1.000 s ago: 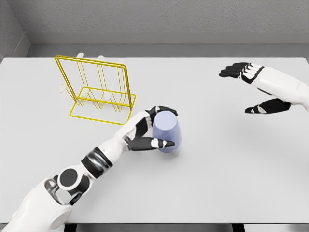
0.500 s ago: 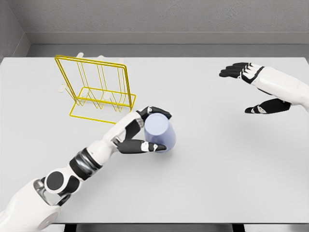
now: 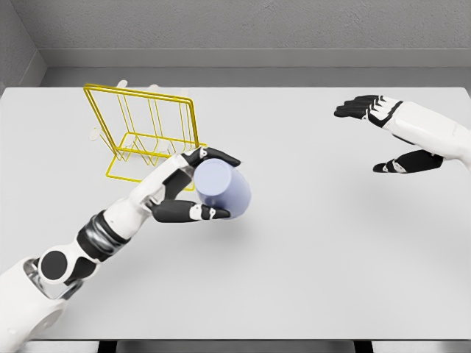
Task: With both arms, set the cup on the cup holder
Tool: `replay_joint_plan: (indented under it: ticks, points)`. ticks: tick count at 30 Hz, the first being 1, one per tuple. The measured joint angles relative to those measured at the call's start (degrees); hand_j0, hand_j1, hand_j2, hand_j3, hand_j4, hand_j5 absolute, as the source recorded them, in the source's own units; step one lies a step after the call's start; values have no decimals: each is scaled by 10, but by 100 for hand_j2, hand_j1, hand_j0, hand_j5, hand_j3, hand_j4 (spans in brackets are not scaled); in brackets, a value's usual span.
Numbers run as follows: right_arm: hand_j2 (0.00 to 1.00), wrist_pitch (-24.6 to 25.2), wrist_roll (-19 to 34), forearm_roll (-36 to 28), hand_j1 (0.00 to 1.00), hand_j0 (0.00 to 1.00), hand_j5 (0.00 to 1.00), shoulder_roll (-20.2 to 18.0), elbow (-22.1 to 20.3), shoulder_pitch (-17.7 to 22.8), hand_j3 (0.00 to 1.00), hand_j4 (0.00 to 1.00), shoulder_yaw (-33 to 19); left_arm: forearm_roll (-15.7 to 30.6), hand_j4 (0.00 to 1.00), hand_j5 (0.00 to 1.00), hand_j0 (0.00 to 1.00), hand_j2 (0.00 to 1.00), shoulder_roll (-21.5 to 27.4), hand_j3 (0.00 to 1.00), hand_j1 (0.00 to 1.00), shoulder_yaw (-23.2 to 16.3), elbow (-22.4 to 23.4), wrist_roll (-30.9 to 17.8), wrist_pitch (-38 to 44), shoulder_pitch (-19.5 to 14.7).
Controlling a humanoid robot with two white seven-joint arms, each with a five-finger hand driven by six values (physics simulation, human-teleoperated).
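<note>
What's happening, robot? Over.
Left hand gripping cup, tilted beside rack. Right hand open, far right. Path clear.

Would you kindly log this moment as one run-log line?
left hand: shut on cup, tilted, beside cup holder | right hand: open, hovering at right | cup not yet on holder
</note>
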Motion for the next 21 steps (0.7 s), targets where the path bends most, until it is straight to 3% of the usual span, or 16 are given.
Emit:
replay_joint_plan:
  ticks: [21]
  points:
    - [100,0,0,0,100,100,100,0,0,0,100,100,0,41,64,64,64,64,53,64,64,33,1,2,-3,-22]
